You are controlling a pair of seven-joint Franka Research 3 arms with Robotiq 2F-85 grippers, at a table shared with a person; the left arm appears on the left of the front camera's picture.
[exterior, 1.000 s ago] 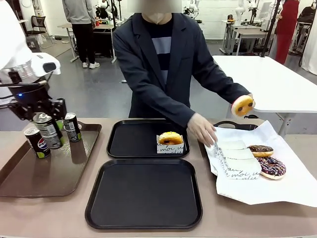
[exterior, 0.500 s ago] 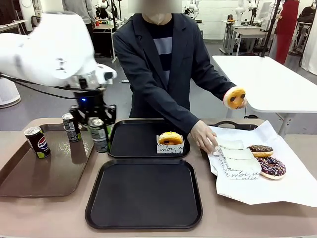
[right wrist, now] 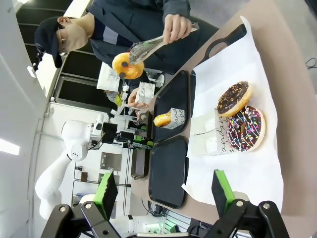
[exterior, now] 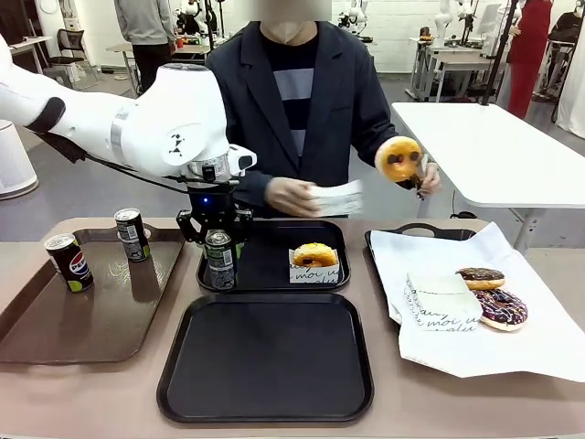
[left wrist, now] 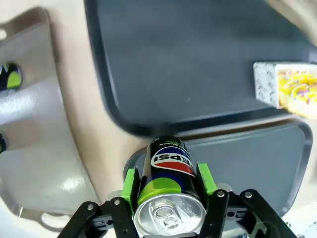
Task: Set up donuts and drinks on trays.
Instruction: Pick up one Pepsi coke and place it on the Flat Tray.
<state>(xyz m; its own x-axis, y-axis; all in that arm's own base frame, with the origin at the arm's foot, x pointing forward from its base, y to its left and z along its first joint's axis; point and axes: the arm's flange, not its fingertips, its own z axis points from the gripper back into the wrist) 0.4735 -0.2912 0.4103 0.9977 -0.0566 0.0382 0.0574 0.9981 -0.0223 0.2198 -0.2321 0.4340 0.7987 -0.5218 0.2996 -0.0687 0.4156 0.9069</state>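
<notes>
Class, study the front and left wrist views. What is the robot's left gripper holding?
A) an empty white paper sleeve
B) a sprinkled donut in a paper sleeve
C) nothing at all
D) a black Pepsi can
D: the left gripper clamps the Pepsi can from both sides, with the can's silver top facing the wrist camera.

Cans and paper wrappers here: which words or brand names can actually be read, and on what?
"PEPSI": on the held can in the left gripper.
"moi u": black script on the paper sleeve around the donut on the far black tray; rest cut off.
"moi": script on the loose sleeve on the white paper; rest unclear.
Too small to read: print on the logo can and the grey can on the brown tray.
</notes>
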